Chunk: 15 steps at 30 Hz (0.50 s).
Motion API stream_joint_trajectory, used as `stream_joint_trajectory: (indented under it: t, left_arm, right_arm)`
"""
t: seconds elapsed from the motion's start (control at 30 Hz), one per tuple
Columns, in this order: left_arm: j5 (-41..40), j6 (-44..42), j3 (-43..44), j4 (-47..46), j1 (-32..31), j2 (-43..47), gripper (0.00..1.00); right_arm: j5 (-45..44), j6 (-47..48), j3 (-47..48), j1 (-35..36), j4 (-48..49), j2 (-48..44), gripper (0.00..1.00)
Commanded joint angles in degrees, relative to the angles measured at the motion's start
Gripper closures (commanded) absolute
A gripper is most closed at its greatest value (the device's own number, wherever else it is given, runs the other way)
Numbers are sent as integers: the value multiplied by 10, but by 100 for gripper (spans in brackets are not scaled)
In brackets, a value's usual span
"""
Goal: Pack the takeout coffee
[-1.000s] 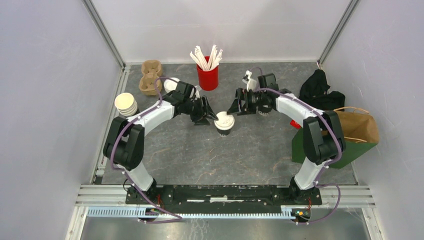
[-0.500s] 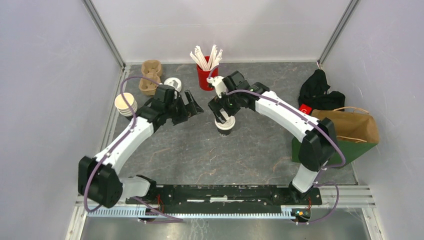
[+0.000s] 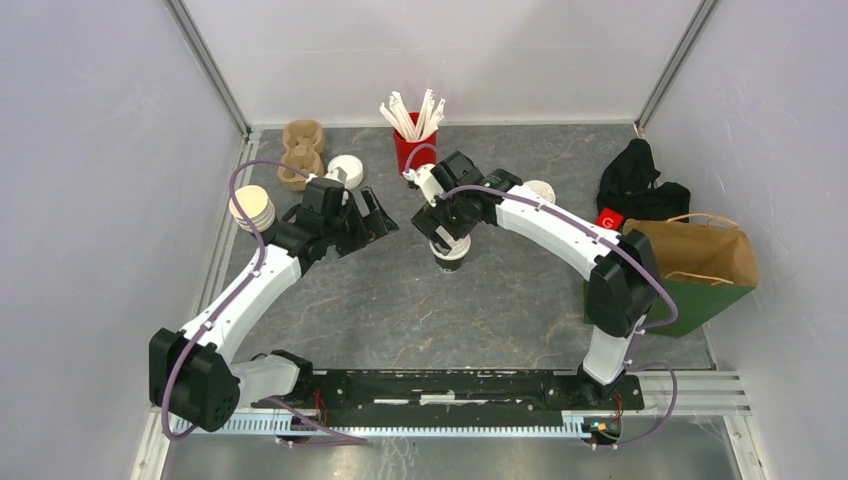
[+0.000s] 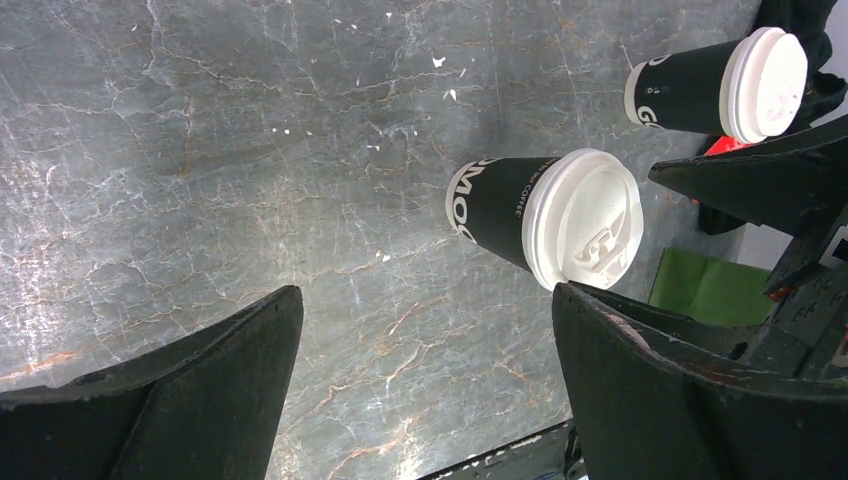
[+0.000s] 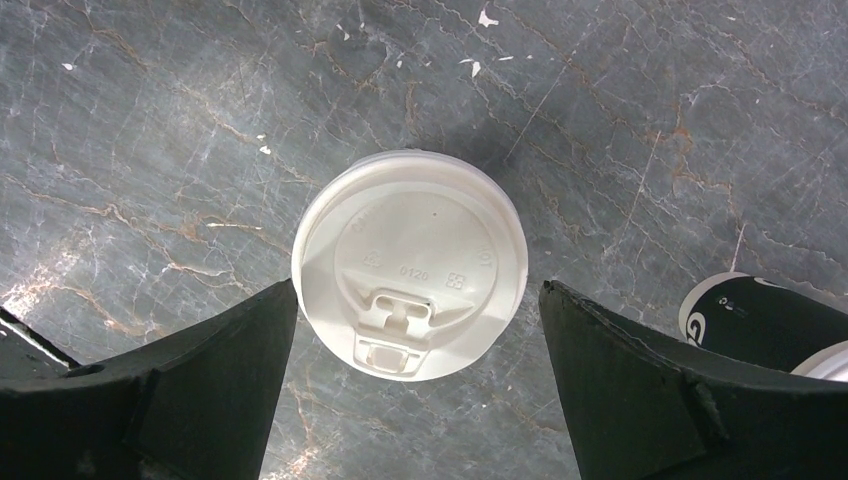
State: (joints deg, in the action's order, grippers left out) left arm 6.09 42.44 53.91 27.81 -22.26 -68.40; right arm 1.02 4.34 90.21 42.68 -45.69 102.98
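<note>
Right claw (image 3: 443,224) gapes wide above the white-lidded black paper cup (image 5: 410,262) mid-worktop (image 3: 400,300); left claw (image 4: 425,292) wide, empty, nearby.

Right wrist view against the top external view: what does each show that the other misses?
Only the right wrist: the sip tab and embossed marks on the lidded cup, seen straight down between the fingers of the open right claw. Only the top external: the red straw holder, cardboard carrier and paper bag. Both: that cup, a second lidded cup and the grey table.
</note>
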Motion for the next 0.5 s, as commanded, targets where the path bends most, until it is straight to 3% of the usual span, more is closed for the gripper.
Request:
stream_joint_trajectory:
  t: [0.0, 0.2, 0.47]
  left_arm:
    - [-8, 8, 7, -7, 0, 8, 0]
    - [2, 7, 12, -13, 0, -9, 0]
    - [6, 0, 25, -15, 0, -23, 0]
  right_arm:
    - [-12, 4, 17, 5, 6, 5, 2]
    - [-18, 1, 5, 5, 17, 14, 5]
    - [-49, -7, 1, 4, 22, 23, 15]
